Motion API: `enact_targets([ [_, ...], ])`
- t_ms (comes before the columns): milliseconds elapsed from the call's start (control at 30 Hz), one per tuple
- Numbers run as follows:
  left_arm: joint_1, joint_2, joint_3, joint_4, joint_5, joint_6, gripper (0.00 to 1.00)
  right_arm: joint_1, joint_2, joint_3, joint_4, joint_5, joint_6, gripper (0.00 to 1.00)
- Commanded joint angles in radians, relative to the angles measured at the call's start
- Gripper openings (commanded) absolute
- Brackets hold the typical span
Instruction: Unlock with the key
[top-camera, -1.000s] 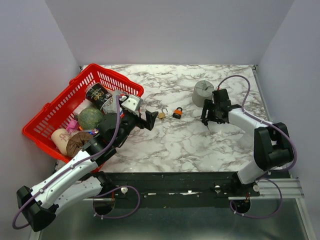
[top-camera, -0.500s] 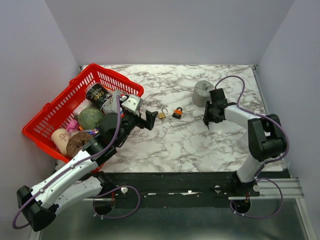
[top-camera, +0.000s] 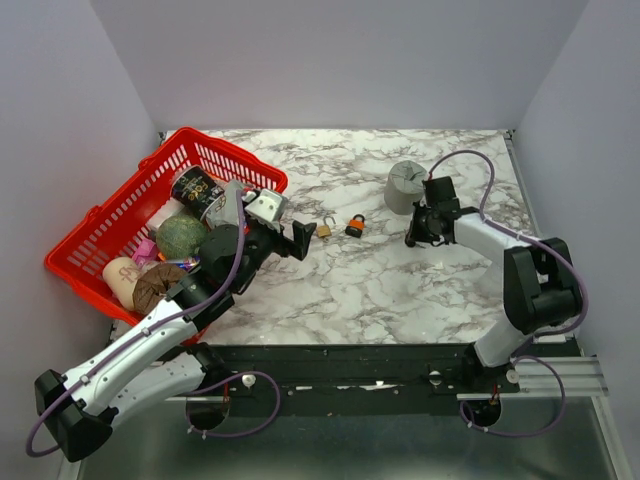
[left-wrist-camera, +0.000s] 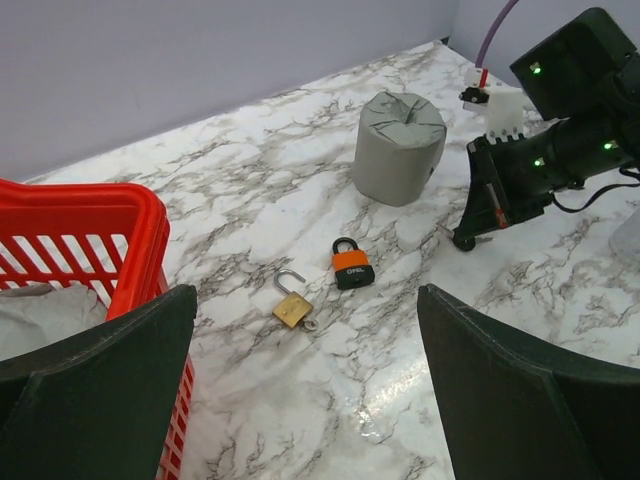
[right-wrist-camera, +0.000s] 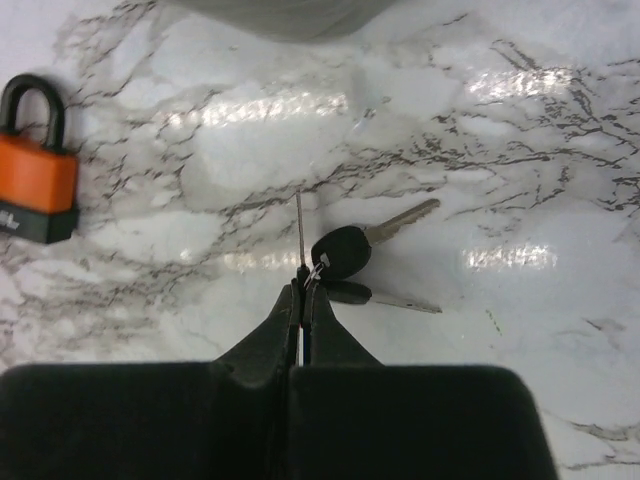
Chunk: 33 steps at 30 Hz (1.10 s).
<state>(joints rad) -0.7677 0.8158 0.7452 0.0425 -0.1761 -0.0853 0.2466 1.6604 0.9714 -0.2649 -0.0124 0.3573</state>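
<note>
Right wrist: right fingers (right-wrist-camera: 296, 305) are pinched fully together, tips down at the small ring joining two black-headed keys. A second ago they stood wide, so the grab has just been made. The key (right-wrist-camera: 341, 250) lies flat just past the tips, blade pointing away to the upper right. Its twin sits just beside it, blade to the right. I can't tell whether the ring is actually caught or the tips closed next to it. A thin line runs ahead of the tips; unclear what it is.

Judgement: pick-up step, unconfirmed. Nothing is lifted, so unlocking hasn't started. A thin ring flat on a glossy surface is easy to miss.

Left fingers (left-wrist-camera: 110, 370) are spread wide and hold nothing, unchanged over the last second. They hover near the red basket (top-camera: 235, 157), facing the locks.

Orange padlock (left-wrist-camera: 352, 268) has its shackle closed and sits well apart from the keys. It's probably the target. Brass padlock (left-wrist-camera: 293, 308) lies just beside it, and its shackle looks open.

Tabletop (top-camera: 380, 290) is white-grey marble pattern with glare patches. A grey cylinder (left-wrist-camera: 398, 148) stands near the right arm. Plain pale walls on three sides.
</note>
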Motion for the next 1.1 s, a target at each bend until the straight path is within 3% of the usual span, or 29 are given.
enact_targets([
  [0, -0.004, 0.017, 0.008, -0.006, 0.007, 0.018, 0.99, -0.006, -0.126, -0.034, -0.017, -0.151, -0.057, 0.01],
  [333, -0.004, 0.092, 0.036, -0.01, 0.282, 0.019, 0.99, 0.022, -0.323, -0.02, -0.037, -0.593, -0.083, 0.01],
  [600, -0.004, 0.155, 0.054, 0.016, 0.513, -0.022, 0.99, 0.126, -0.418, -0.01, -0.059, -0.658, -0.119, 0.01],
  [733, 0.002, 0.16, 0.057, 0.033, 0.55, -0.057, 0.99, 0.138, -0.49, -0.068, 0.013, -0.718, -0.104, 0.01],
  [900, 0.057, 0.172, 0.054, 0.074, 0.529, -0.235, 0.99, 0.164, -0.559, -0.131, 0.096, -0.735, -0.089, 0.01],
  [1067, 0.174, 0.189, 0.008, 0.252, 0.679, -0.447, 0.98, 0.194, -0.602, -0.172, 0.153, -0.764, -0.07, 0.01],
])
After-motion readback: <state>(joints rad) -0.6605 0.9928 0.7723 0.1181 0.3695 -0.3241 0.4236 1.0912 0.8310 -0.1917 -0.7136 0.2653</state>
